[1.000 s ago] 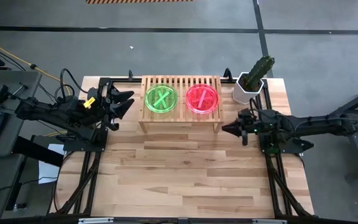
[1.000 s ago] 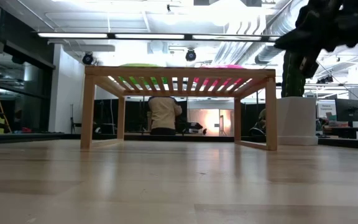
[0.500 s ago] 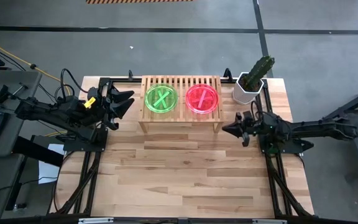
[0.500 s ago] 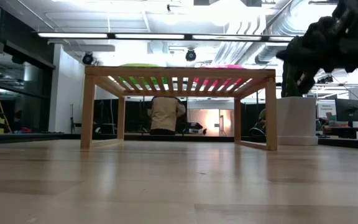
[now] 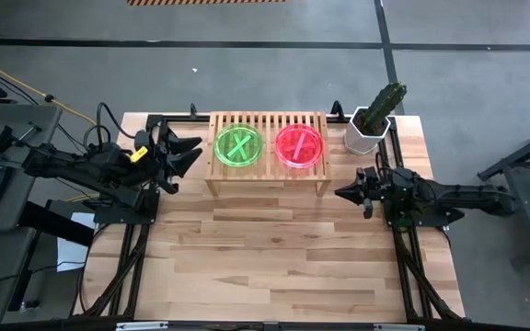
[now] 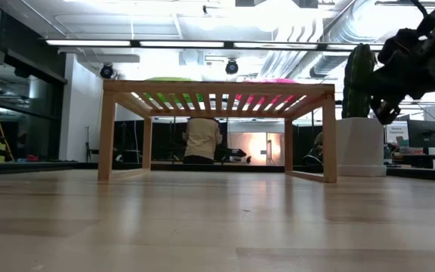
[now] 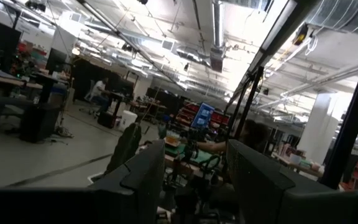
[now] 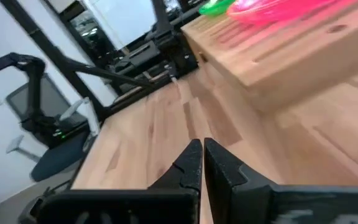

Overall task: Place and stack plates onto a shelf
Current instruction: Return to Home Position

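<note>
The light-wood shelf stands at the table's far side. On its slatted top rest a neon green plate on the left and a pink-red plate on the right; how many are stacked in each I cannot tell. Both show as thin coloured edges above the shelf in the low view. My left gripper hovers open just left of the shelf, fingers pointing at it. My right gripper is shut and empty, right of the shelf's near right corner. Its wrist view shows the shelf and the pink-red plate ahead.
A cactus in a white pot stands at the far right corner, beside the shelf and just beyond my right arm. Black frame rails run along both table sides. A person sits in the room behind the table.
My right gripper has drawn back from the shelf toward the table's right edge and come down a little, staying shut. The plates and the shelf have not moved.
</note>
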### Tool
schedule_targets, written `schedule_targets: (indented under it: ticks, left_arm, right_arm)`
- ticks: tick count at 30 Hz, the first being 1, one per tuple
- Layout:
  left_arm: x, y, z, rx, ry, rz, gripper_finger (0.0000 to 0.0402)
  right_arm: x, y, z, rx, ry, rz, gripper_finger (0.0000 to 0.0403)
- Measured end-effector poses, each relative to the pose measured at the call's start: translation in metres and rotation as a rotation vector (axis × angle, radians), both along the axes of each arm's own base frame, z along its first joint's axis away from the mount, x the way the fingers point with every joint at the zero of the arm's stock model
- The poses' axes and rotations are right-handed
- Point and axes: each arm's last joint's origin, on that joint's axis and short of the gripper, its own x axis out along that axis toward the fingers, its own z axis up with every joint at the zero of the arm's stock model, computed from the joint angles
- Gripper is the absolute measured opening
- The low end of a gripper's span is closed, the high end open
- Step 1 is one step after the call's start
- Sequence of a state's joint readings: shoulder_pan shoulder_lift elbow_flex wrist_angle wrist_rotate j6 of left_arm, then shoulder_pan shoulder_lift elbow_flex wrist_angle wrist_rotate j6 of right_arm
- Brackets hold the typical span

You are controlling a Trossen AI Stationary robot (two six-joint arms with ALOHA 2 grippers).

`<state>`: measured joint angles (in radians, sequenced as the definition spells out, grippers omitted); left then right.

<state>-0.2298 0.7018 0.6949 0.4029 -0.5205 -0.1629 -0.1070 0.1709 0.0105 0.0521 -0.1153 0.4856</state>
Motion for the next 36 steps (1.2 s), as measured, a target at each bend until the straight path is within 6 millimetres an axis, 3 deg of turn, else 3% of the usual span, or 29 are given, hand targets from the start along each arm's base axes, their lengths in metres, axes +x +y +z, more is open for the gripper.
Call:
schedule_targets:
  ticks: [11, 27, 30, 36]
  left_arm:
    - [0.001, 0.000, -0.002, -0.011, 0.020, -0.007, 0.0162]
    - [0.004, -0.003, -0.015, 0.042, 0.157, -0.085, 0.0157]
    - [0.006, -0.001, -0.021, 0.096, 0.224, -0.135, 0.0129]
    - [0.003, 0.017, -0.029, 0.194, 0.269, -0.180, 0.0013]
  right_arm:
    - [-0.010, -0.002, 0.010, -0.146, -0.116, -0.083, 0.0000]
    - [-0.010, -0.002, 0.009, -0.076, -0.111, -0.094, 0.0000]
    - [-0.010, -0.002, 0.009, -0.028, -0.112, -0.096, 0.0000]
    - [-0.010, -0.002, 0.009, 0.021, -0.114, -0.099, 0.0000]
